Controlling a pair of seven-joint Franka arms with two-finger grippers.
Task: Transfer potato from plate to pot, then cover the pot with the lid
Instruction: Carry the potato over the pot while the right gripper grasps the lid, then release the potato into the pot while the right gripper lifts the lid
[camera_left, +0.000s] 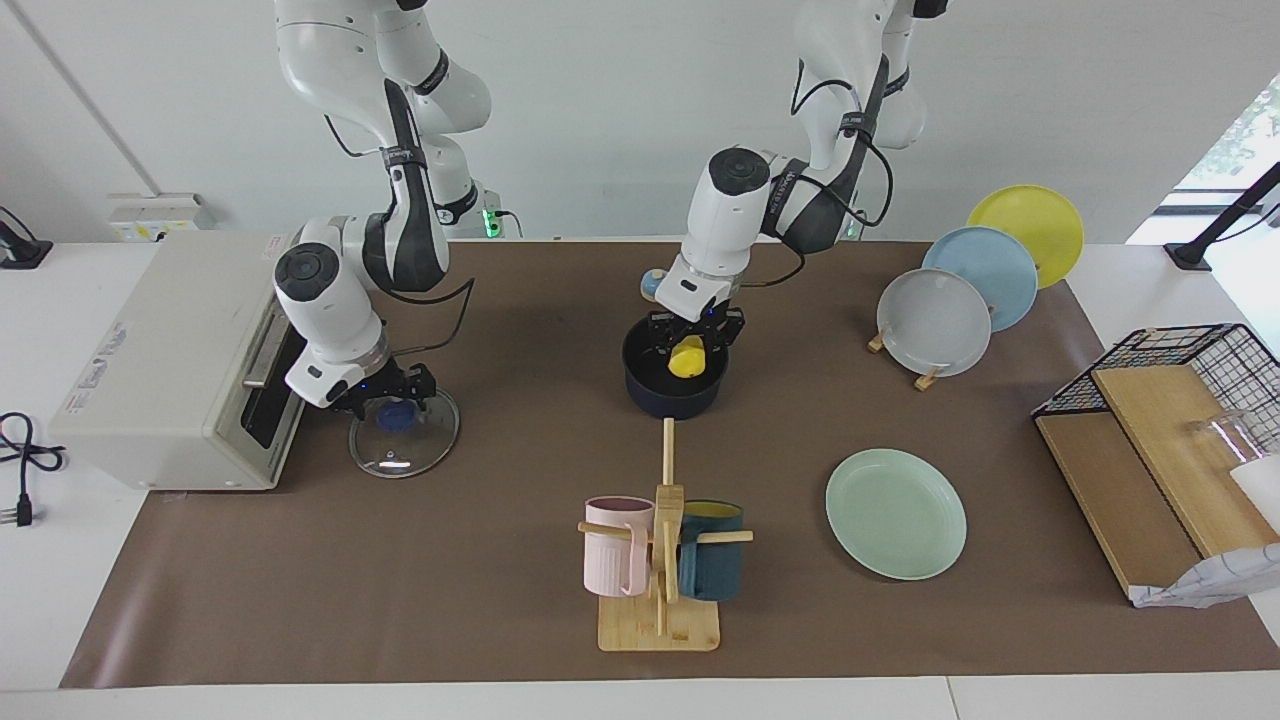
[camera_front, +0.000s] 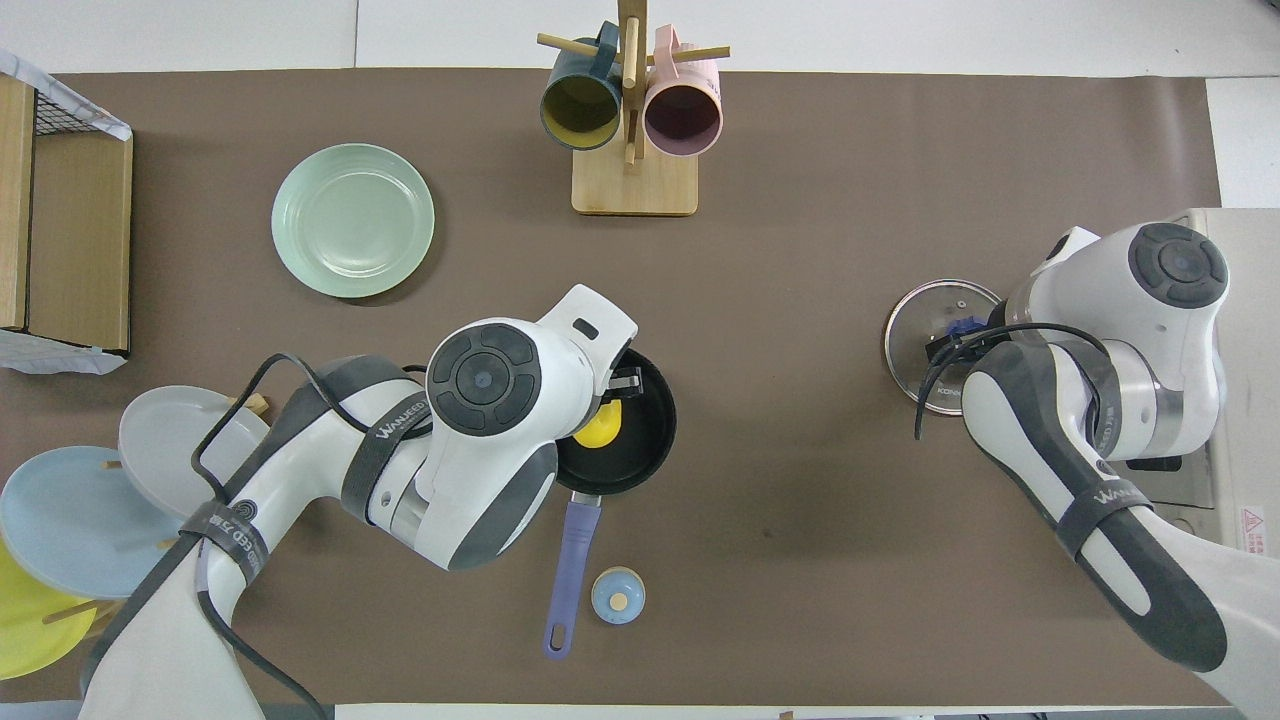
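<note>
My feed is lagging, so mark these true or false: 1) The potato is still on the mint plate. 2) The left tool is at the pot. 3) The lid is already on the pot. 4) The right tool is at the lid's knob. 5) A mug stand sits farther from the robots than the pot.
1) False: the plate is bare; the potato is in the pot's mouth.
2) True: the left tool is there, around the potato.
3) False: the lid lies on the mat by the toaster oven.
4) True: right tool.
5) True: mug stand.

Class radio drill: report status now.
Left gripper holds potato in pot. Right gripper at lid knob. Plate bare. Nothing blocking.
</note>
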